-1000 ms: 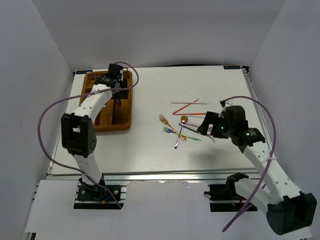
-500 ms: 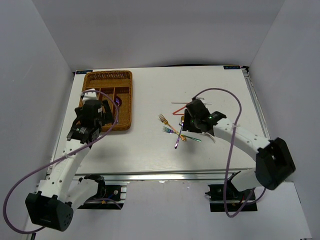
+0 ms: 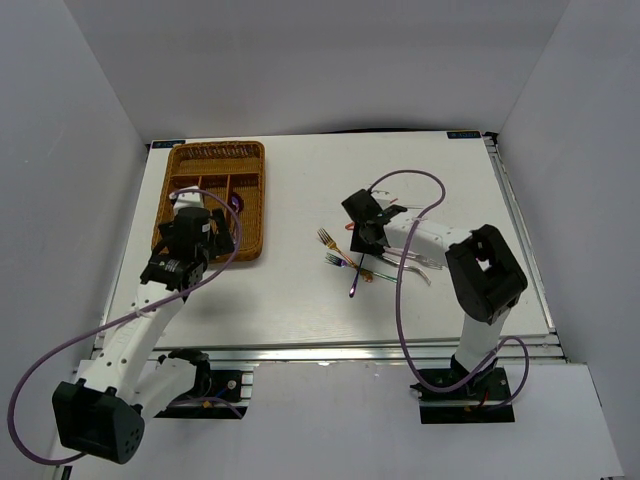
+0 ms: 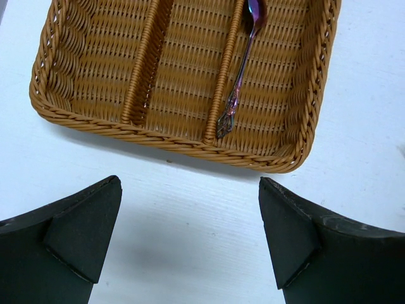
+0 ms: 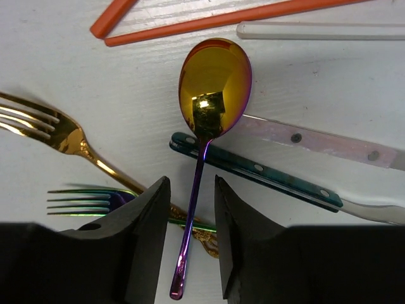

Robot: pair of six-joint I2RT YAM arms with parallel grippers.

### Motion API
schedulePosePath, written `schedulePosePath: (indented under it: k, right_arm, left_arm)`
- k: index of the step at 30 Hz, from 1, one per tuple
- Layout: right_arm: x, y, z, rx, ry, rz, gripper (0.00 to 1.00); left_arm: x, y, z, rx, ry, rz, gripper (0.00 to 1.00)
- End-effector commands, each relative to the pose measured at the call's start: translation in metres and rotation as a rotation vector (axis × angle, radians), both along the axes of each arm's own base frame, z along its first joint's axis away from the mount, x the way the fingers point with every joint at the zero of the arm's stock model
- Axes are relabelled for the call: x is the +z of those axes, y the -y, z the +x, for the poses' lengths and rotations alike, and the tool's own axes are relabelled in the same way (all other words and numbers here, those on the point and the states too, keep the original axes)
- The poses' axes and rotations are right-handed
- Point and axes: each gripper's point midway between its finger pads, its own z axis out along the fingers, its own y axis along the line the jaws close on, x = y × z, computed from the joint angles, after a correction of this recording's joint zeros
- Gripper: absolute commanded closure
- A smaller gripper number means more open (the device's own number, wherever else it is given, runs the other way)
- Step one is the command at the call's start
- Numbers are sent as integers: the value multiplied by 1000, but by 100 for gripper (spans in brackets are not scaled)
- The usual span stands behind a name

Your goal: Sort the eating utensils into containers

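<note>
Starting from the near side, the left gripper (image 4: 190, 235) hangs just short of the wicker tray's (image 4: 158, 140) near rim. Its fingers (image 4: 82, 231) are spread wide with only white table (image 4: 190, 202) between them. From above, that gripper (image 3: 190, 228) overlaps the tray's (image 3: 262, 200) near left corner.

Of the tray's three long slots, the left and middle ones show bare weave as far as the wrist view reaches. The right slot holds one iridescent purple utensil (image 4: 237, 82), which lies lengthwise close along the divider with its ornate handle end toward the near rim. Its head runs out of view, so whether it is a spoon or a fork I cannot tell. The crosswise slot sits at the far end.

A broad strip of bare tabletop separates the tray's right wall from the loose pile. More bare surface runs along the near edge and out to the right edge.

The right gripper (image 5: 190, 247) is down over the pile, its fingers (image 5: 142, 247) narrowly parted on either side of the iridescent spoon's (image 5: 214, 82) handle. They appear to be not yet pinching it.

- **Near left of the spoon:** a rainbow fork (image 5: 88, 201) and a gold fork (image 5: 44, 126).
- **Under the spoon's neck:** a teal-handled knife (image 5: 253, 168), with a pale-handled knife (image 5: 316, 142) just beyond it.
- **Farthest:** red chopsticks (image 5: 221, 16) and a white chopstick (image 5: 323, 30).
</note>
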Motion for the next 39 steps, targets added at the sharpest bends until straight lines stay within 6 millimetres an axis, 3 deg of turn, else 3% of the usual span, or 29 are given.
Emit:
schedulePosePath:
  k: [1,4,9,13,17,21,25,31,32,34,35,36,39]
  right_arm:
    - [-2,-3,8,-48,12,-4,61]
    - [-14,-2,3,-63,-19,-12,70]
    - [-30,3,-7,-83,-48,-8,74]
    - [-30,3,-9,-90,-40,2,97]
    - [-9,2,-3,-86,-2,14,100]
    - [34,-6,4,-59,73,38,100]
    - [77,-38,11,18,141,128,100]
    - [114,-125,13,196,169,415,100]
    - [132,-141,18,219,187,472,100]
    - [131,-166,23,238,183,512,100]
    - [152,-182,31,255,211,562,100]
    - [141,-196,33,268,190,566,100]
    - [149,-231,49,307,205,642,100]
  left_arm:
    - [8,6,4,-19,39,-25,2]
    - [6,8,5,-25,31,-28,2]
    - [3,11,6,-42,19,-33,2]
    - [1,12,6,-47,13,-35,2]
    - [3,11,6,-40,18,-31,2]
    - [6,2,4,5,28,-8,2]
    - [17,-22,-1,130,52,51,2]
    - [37,-47,-13,269,124,95,2]
    - [41,-48,-14,271,143,89,2]
    - [41,-48,-15,275,143,92,2]
    - [40,-49,-15,280,136,97,2]
    - [39,-50,-15,284,133,101,2]
    - [35,-49,-13,277,114,106,2]
